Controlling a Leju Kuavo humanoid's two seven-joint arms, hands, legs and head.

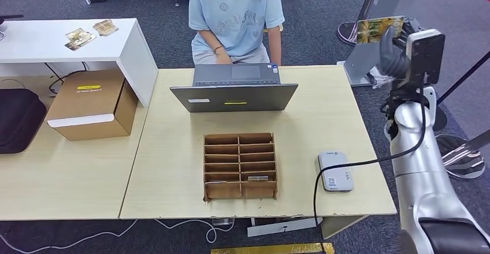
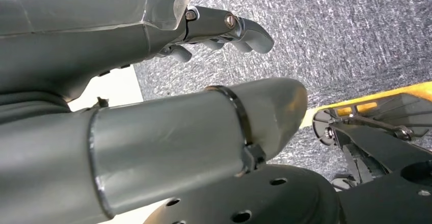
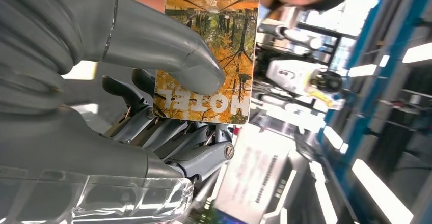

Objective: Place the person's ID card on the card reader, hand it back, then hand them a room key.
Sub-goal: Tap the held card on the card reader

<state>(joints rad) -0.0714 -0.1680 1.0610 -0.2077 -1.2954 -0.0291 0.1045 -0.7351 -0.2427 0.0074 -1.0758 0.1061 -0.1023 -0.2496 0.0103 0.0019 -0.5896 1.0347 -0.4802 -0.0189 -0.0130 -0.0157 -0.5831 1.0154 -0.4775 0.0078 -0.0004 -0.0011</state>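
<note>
My right hand is raised to the right of the table, beyond its far right corner. It pinches a room key card with an autumn forest picture. In the right wrist view the thumb presses the card, printed HOTEL, against the fingers behind it. The person in a light blue shirt sits behind the laptop, hands low. The grey card reader lies on the table's right side with nothing on it. My left hand hangs over the carpet, fingers loosely apart and holding nothing.
A cardboard slotted card box stands mid-table with two cards in the near slots. My right arm's black cable hangs across the reader. A brown carton and a white side table with a few cards are at left.
</note>
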